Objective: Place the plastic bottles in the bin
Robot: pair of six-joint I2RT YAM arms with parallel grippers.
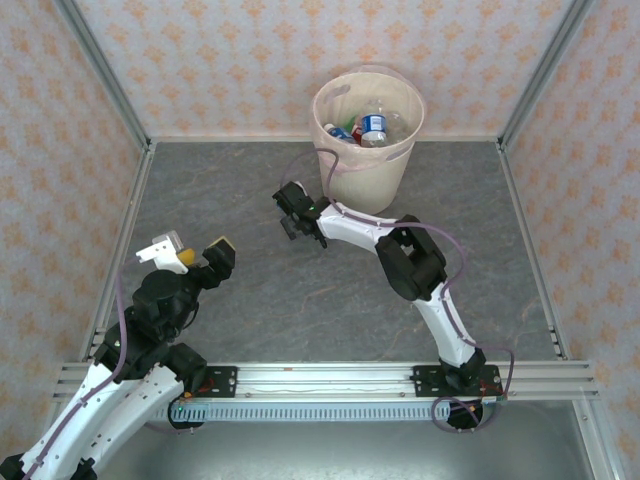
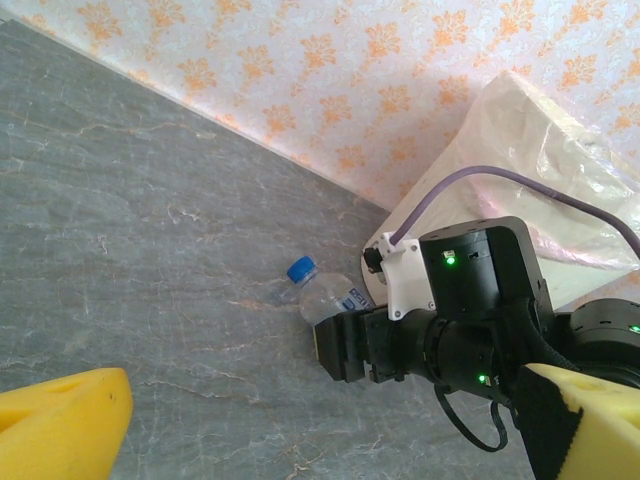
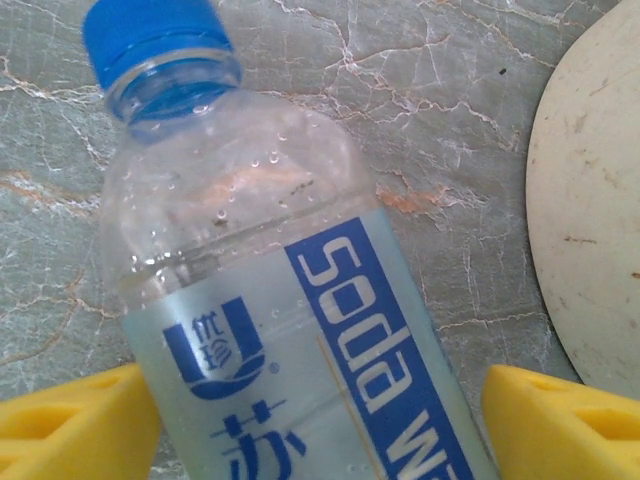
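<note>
A clear bottle (image 3: 290, 300) with a blue cap and a blue "soda" label lies on the grey table, also seen from the left wrist as the bottle (image 2: 328, 296). My right gripper (image 3: 320, 420) is open, lowered over it with one yellow pad (image 3: 80, 420) close on each side. From above, the right gripper (image 1: 291, 211) hides this bottle. The cream bin (image 1: 365, 140) stands just behind and holds several bottles (image 1: 373, 127), clear, blue-labelled and green. My left gripper (image 1: 193, 250) hangs open and empty at the left.
The bin's curved base (image 3: 590, 200) is right beside the bottle. Patterned walls with metal rails enclose the table (image 1: 250, 290) on three sides. The right arm's elbow (image 1: 412, 262) bends over the table's right part.
</note>
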